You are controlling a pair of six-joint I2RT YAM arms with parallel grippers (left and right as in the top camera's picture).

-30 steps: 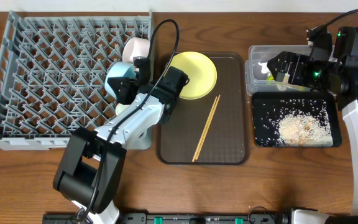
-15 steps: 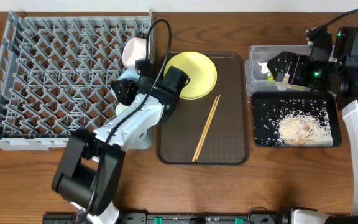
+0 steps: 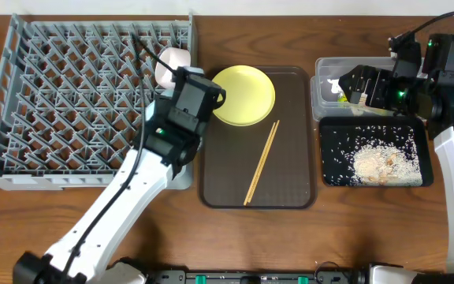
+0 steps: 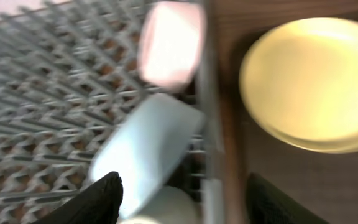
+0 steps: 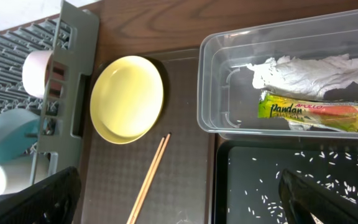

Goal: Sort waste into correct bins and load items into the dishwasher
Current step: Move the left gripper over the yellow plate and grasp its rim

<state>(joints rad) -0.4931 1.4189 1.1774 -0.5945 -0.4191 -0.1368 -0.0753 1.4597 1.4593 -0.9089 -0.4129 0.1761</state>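
My left gripper (image 3: 189, 99) (image 4: 185, 202) hovers open over the right edge of the grey dishwasher rack (image 3: 69, 95), holding nothing. Below it in the rack lie the light blue bowl (image 4: 145, 149) (image 5: 8, 134), a white bowl (image 3: 168, 65) (image 4: 169, 43) and a small cream cup (image 5: 5, 177). The yellow plate (image 3: 244, 95) (image 5: 127, 98) and two chopsticks (image 3: 262, 162) (image 5: 149, 177) rest on the brown serving tray (image 3: 290, 126). My right gripper (image 3: 361, 83) (image 5: 185, 205) hangs open and empty beside the clear tub (image 5: 229, 93), which holds white paper (image 5: 309, 71) and the snack wrapper (image 5: 316, 111).
A black tray (image 3: 333, 170) in front of the clear tub carries scattered rice scraps (image 3: 381, 162). The left arm stretches from the near table edge up across the rack's front right corner. The left wrist view is motion-blurred.
The left gripper has opened, letting go of the light blue bowl in the rack, and has risen and shifted slightly right. The right arm has not moved.
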